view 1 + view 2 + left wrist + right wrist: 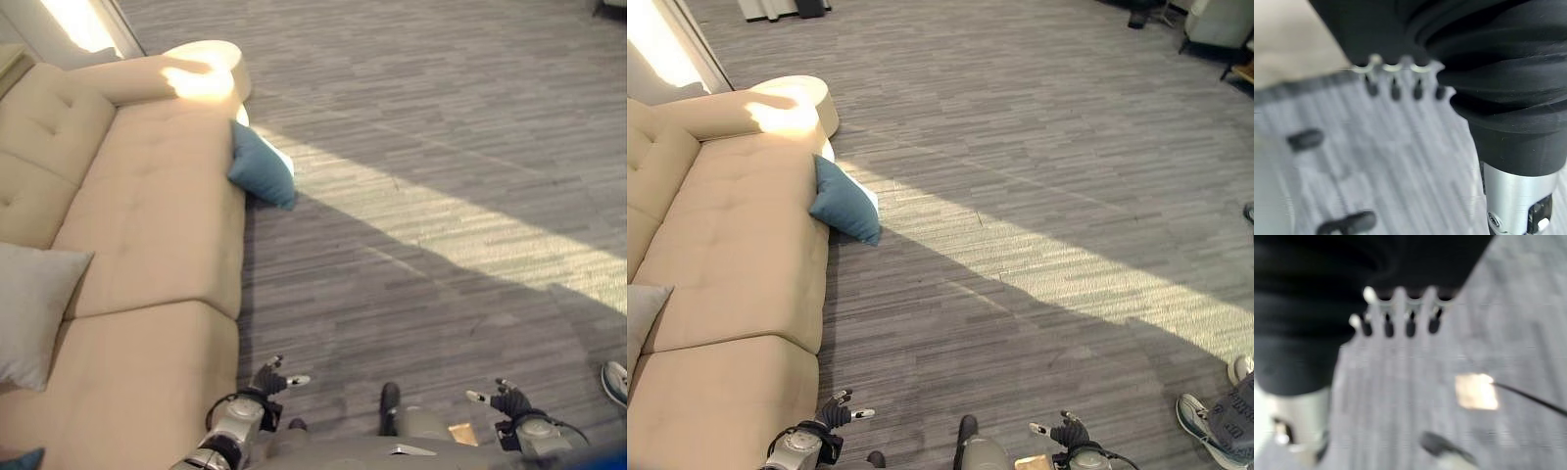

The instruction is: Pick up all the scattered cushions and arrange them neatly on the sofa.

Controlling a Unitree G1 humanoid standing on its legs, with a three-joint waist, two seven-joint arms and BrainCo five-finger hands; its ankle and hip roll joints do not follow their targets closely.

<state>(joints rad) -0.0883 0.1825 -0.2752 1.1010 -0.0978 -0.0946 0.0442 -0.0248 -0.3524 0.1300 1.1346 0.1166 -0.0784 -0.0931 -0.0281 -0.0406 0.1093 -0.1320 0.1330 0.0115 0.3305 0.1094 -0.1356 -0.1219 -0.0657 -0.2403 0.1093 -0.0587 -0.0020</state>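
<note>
- Left eye view: we see the blue cushion (261,164) leaning on the beige sofa (147,225) front, lower corner on the grey carpet (441,147); a grey cushion (29,308) rests on the seat.
- Right eye view: its long axis tilts, upper corner toward the armrest (a careless reach could topple it).
- Left wrist view: left hand (1396,81) relaxed, empty.
- Right wrist view: right hand (1400,313) likewise.

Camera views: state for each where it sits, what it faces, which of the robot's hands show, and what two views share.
Left eye view: on the head, looking down at the beige sofa, blue cushion, grey cushion and carpet; left hand and right hand hang low.
Right eye view: same scene from slightly aside, plus a person's shoe.
Left wrist view: looks along the left hand's straight fingers at carpet.
Right wrist view: likewise, fingers over carpet.
Both eye views share sofa, blue cushion and hands.
</note>
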